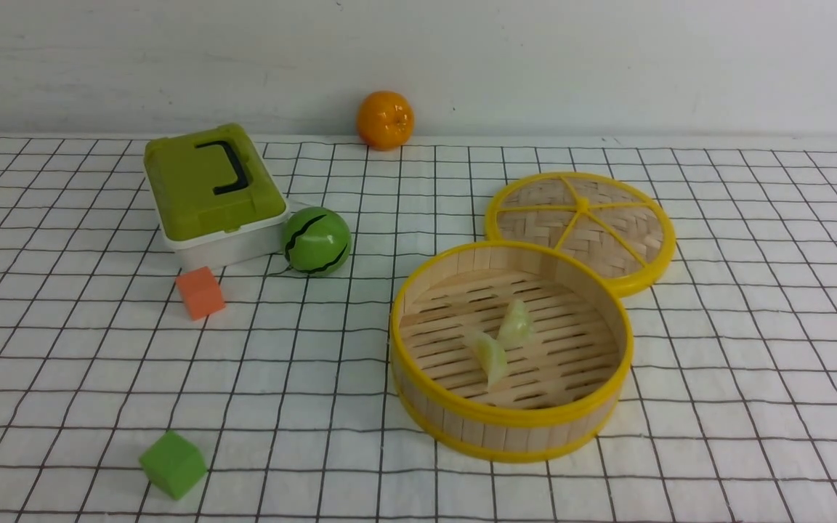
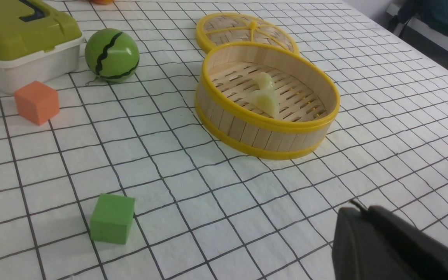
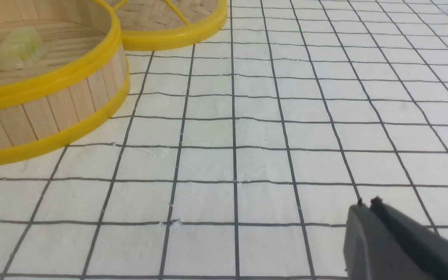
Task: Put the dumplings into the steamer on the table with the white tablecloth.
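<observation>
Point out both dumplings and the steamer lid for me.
Nearer dumpling (image 1: 491, 356), front view, middle of its pale body.
Farther dumpling (image 1: 516, 323), front view, middle of its body.
Steamer lid (image 1: 582, 206), front view, the yellow hub where its spokes meet.

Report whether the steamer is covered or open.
Open: the lid lies on the tablecloth beside the steamer, whose slatted floor shows both dumplings.

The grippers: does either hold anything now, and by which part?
Nothing is held. The left gripper and the right gripper are both shut and empty; the dumplings lie in the steamer.
</observation>
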